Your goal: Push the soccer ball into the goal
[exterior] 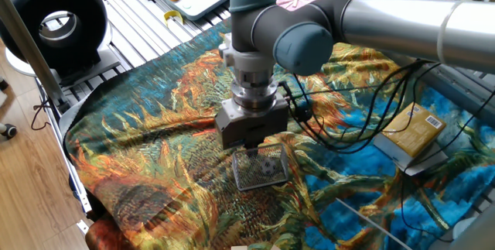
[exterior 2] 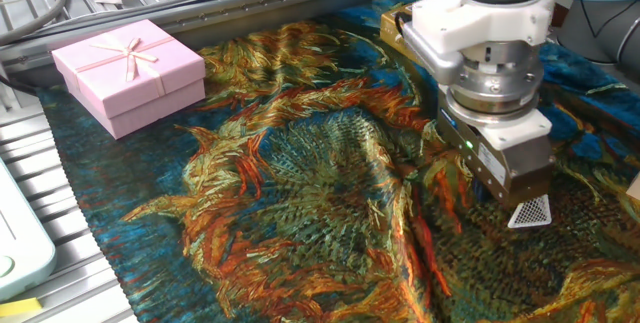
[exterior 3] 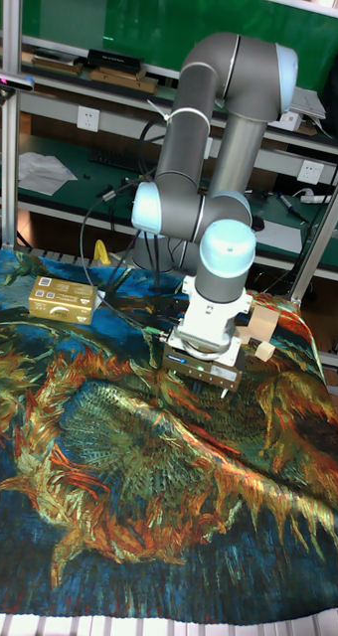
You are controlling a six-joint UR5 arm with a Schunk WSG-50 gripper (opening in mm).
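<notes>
The goal (exterior: 251, 174) is a small silver wire-mesh frame standing on the painted cloth. A tiny black-and-white soccer ball (exterior: 267, 167) is inside it, seen through its mesh. My gripper (exterior: 250, 150) hangs straight down at the goal's far edge, its dark fingers together in one narrow tip just beside the ball, holding nothing. In the other fixed view the gripper body (exterior 2: 510, 163) covers most of the goal, with only a corner (exterior 2: 530, 211) showing; the ball is hidden there. In the tall fixed view the gripper (exterior 3: 220, 390) hides both.
A tan cardboard box (exterior: 414, 132) sits on the cloth to the right, with black cables (exterior: 348, 118) trailing between it and the arm. A pink gift box (exterior 2: 128, 71) stands on the cloth near its edge. The cloth (exterior 2: 330, 173) has raised folds near the gripper.
</notes>
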